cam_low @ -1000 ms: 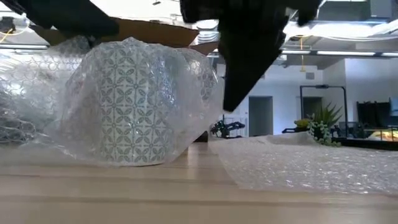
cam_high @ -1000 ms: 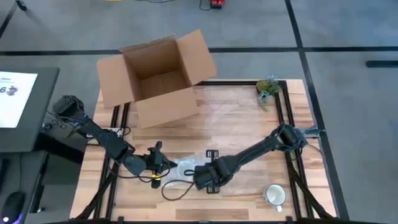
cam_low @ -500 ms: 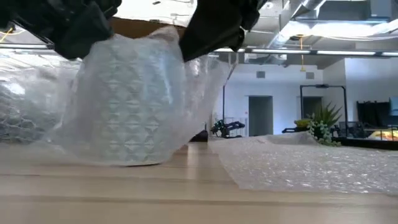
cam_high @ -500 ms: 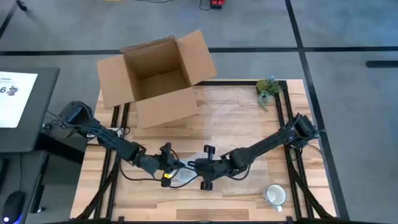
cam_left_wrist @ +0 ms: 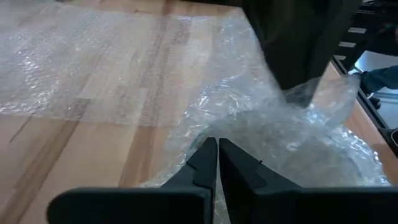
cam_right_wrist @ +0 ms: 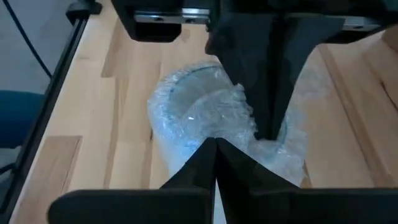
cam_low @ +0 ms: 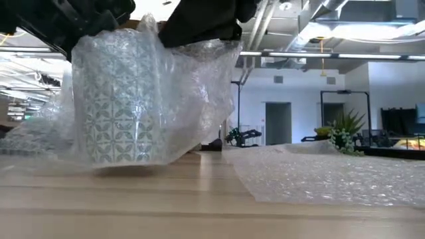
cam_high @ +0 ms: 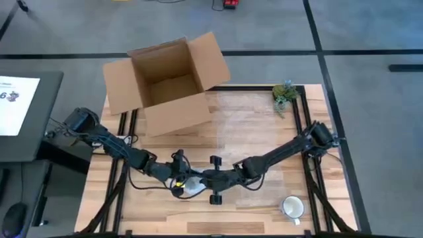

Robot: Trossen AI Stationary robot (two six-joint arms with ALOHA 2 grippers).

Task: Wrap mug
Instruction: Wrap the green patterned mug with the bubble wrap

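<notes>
A patterned mug stands upright near the table's front, swathed in clear bubble wrap. Both grippers meet over its top. My left gripper comes in from the left and is shut on the wrap. My right gripper comes in from the right and is also shut on the wrap. Seen from the right wrist, the mug shows as a round rim under the film. I cannot tell whether its base rests on the table. My left gripper pinches bunched bubble wrap above the mug's top between its two shut fingers, slanting down from the table's left. The film is gathered in several layers there. My right gripper pinches the gathered wrap over the mug's rim, coming from the table's right. The sheet hangs down around the mug from that hold.
A second sheet of bubble wrap lies flat across the table's middle and right. An open cardboard box stands at the far left. A small plant sits at the far right corner, and a white mug at the near right.
Both grippers have closed in over the mug, the left one toward the right and the right one toward the left and far edge. The wrap, earlier draped loosely, is now drawn up and bunched over the mug's top. The wrapped mug has shifted a little toward the table's left.
</notes>
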